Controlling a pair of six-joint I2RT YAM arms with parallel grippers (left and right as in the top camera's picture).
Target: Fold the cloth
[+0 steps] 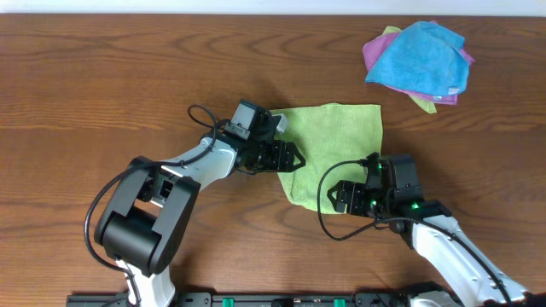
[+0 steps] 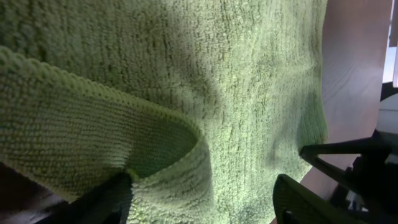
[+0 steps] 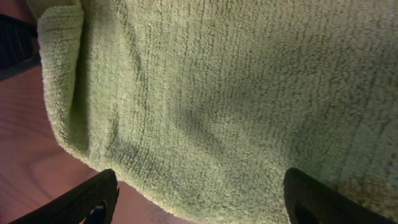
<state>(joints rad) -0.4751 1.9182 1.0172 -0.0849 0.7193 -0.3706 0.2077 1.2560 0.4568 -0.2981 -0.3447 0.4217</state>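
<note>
The light olive-green cloth (image 1: 337, 141) lies on the wooden table in the middle, with its left part doubled over. My left gripper (image 1: 293, 159) is at the cloth's left edge. In the left wrist view its fingers (image 2: 205, 199) are spread wide over the cloth (image 2: 249, 81), with a turned-up fold of the cloth between them. My right gripper (image 1: 339, 198) is at the cloth's lower front edge. In the right wrist view its fingers (image 3: 199, 199) are spread wide, straddling the cloth's hem (image 3: 236, 93). Neither gripper holds anything.
A pile of other cloths sits at the back right: a bright blue cloth (image 1: 422, 55) on top of a purple one (image 1: 437, 95). Black cables loop beside both arms. The table's back edge runs along the top.
</note>
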